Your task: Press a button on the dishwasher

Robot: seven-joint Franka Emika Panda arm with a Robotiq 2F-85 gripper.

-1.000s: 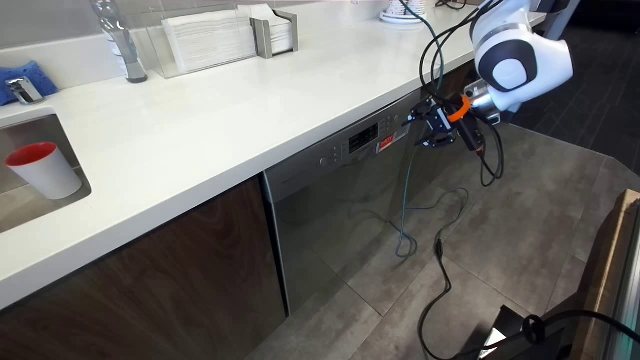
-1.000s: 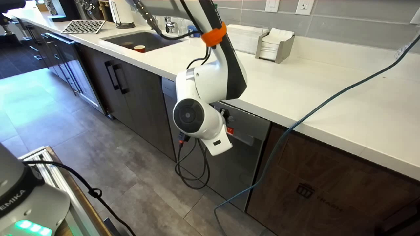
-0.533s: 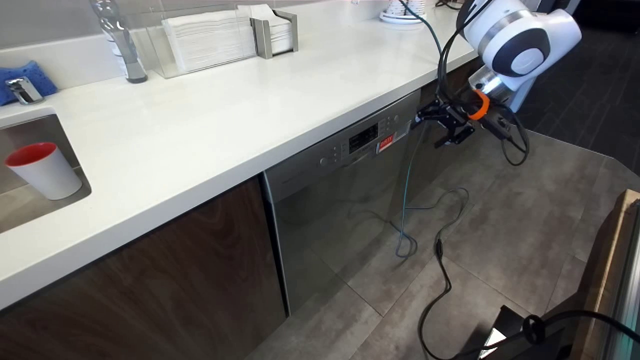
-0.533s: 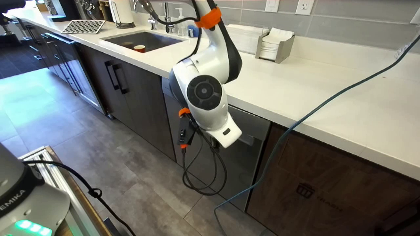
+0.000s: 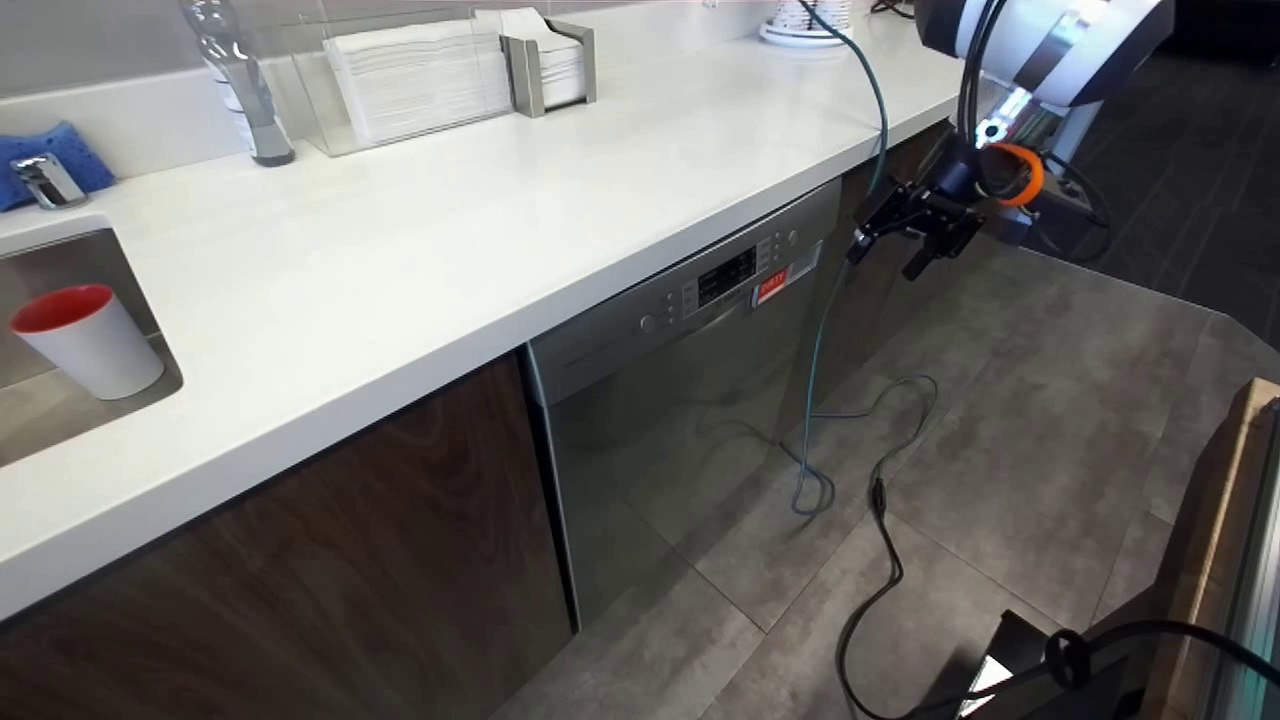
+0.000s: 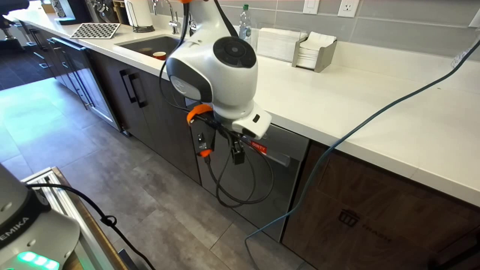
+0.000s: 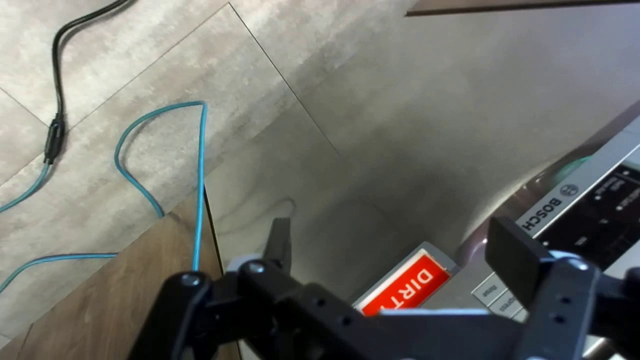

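The end effector (image 7: 392, 240) hangs near the dishwasher (image 5: 680, 440), its fingers (image 7: 512, 257) wide apart; a red DIRTY sign (image 5: 770, 286) marks the machine beside the black display (image 5: 727, 276).

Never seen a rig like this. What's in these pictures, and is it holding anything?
It's a white Franka arm with a black two-finger gripper. Two views are shot from outside; the wrist view, from the arm itself, looks past the fingers at the floor and Bosch dishwasher with its red DIRTY label. The white counter bears, among other things, a green-capped bottle and metal napkin holder; a red-lined white cup is in the sink. The gripper is open, holding nothing.
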